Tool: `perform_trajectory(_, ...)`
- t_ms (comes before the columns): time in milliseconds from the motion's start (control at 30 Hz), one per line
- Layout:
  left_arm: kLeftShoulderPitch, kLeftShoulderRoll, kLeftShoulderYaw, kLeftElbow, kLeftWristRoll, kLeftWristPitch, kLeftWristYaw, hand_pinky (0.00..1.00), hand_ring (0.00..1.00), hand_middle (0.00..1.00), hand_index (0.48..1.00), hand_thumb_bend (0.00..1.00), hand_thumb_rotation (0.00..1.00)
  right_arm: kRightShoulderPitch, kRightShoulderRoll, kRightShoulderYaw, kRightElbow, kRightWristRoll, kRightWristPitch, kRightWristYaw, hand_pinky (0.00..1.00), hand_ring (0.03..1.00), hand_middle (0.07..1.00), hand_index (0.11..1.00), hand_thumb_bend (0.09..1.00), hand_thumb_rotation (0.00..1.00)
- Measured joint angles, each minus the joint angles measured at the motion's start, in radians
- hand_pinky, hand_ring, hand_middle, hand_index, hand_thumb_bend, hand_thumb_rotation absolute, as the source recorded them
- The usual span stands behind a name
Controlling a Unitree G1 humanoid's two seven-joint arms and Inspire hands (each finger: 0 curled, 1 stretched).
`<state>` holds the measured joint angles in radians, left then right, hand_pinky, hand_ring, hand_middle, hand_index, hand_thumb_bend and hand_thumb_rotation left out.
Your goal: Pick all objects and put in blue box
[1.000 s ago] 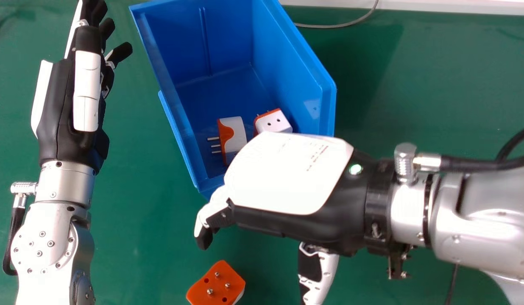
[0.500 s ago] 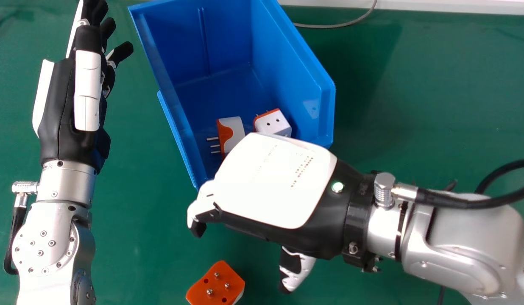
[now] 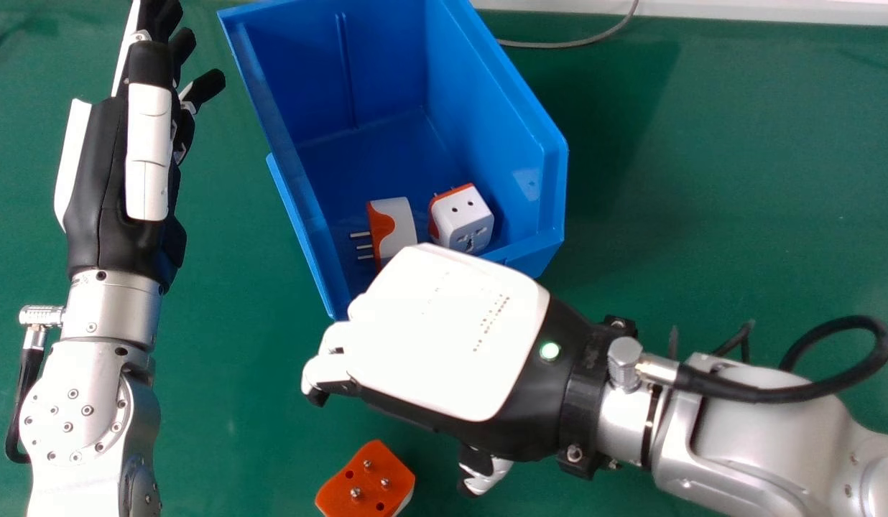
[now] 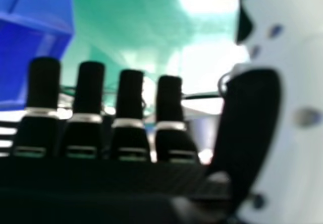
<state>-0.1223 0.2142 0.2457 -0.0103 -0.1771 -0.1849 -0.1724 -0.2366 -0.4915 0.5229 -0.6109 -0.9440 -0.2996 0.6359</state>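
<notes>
Hovering above the table [image 3: 703,179], by the near end of the blue box [image 3: 552,179], the right hand [image 3: 444,337] was held open, with nothing gripped. Outward from its palm, the orange adapter [image 3: 365,480] was placed nearer the robot and slightly to the left, just left of the thumb; a short shift near and left was judged to be needed before any grasp. Its long axis could not be told, since its near end was cut off. Its orange face was turned up, with metal pins raised and a white side partly exposed. Farther out, a pronged adapter [image 3: 397,226] and a cube-like adapter [image 3: 464,219] were already contained in the box. The left hand [image 3: 148,151] was kept straight-fingered at the left, farther from the orange adapter.
</notes>
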Motion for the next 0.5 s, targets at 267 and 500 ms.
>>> perform_trajectory(267,-0.006,0.0,0.0,0.005,0.002,0.0,0.001,0.9,0.98,1.0,0.974,0.88,0.98,0.029,0.026,0.034,-0.019,-0.053,-0.025,0.045,0.56,0.714,0.754,0.75,0.834,0.05)
perform_trajectory(500,-0.009,0.0,0.0,0.005,0.0,0.008,0.002,0.9,0.99,1.0,0.974,0.89,0.97,0.035,0.045,0.046,-0.02,-0.083,-0.037,0.071,0.59,0.734,0.771,0.76,0.84,0.09)
